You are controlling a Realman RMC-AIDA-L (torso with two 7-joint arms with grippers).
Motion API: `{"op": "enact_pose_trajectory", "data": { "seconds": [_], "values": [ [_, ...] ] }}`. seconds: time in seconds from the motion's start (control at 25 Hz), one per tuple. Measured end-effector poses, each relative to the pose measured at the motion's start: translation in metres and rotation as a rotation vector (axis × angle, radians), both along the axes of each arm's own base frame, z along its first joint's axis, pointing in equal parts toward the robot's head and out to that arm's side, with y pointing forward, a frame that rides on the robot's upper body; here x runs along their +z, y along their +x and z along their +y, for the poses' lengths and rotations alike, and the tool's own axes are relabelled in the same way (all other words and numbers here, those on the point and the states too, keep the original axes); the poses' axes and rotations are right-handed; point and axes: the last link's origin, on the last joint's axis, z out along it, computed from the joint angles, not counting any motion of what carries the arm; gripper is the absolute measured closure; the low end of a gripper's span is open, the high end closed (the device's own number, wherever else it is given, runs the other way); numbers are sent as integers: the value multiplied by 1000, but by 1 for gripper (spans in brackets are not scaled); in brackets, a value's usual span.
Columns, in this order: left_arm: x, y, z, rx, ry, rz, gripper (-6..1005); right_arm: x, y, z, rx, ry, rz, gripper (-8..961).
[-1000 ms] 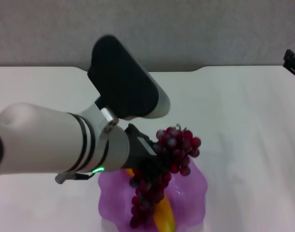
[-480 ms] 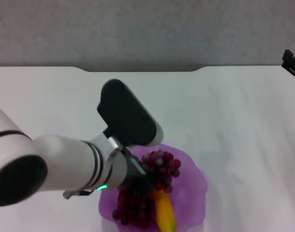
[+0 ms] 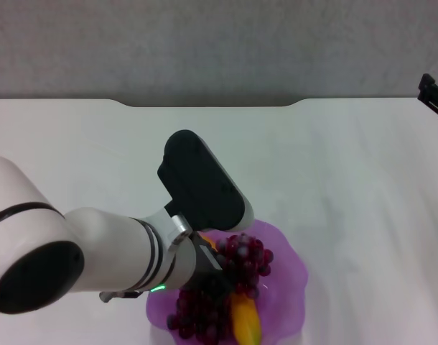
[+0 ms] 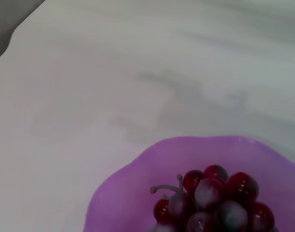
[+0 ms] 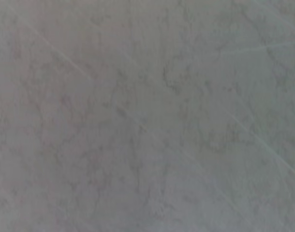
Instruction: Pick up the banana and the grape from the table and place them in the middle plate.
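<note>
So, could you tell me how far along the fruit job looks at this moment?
Nearly finished. The banana already lies in the middle plate. The grape bunch now rests in the plate too, partly over the banana, with the left gripper low at the bunch; its grip is hidden. What is left is for that arm to let go, if it has not, and withdraw. The right gripper sits parked at the far right edge.

The left arm [image 3: 97, 259] reaches across the near left part of the table [image 3: 362, 187] and covers the left side of the plate [image 3: 287, 277], so this side is blocked. The grapes [image 3: 240, 262] and the banana [image 3: 244, 323] fill the middle of the plate. The table on the right of the plate and behind it, toward the notched far edge, is bare and gives free passage.
</note>
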Motion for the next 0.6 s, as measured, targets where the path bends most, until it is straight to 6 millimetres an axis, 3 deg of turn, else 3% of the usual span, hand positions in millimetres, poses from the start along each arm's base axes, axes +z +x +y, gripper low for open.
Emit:
{"op": "enact_pose_trajectory", "data": {
  "seconds": [0.56, 0.6],
  "values": [
    [5, 11, 0, -50, 36, -9, 659, -2, -1, 0, 3, -5, 0, 73],
    [6, 12, 0, -55, 43, -9, 559, -2, -1, 0, 3, -5, 0, 73]
  ]
}}
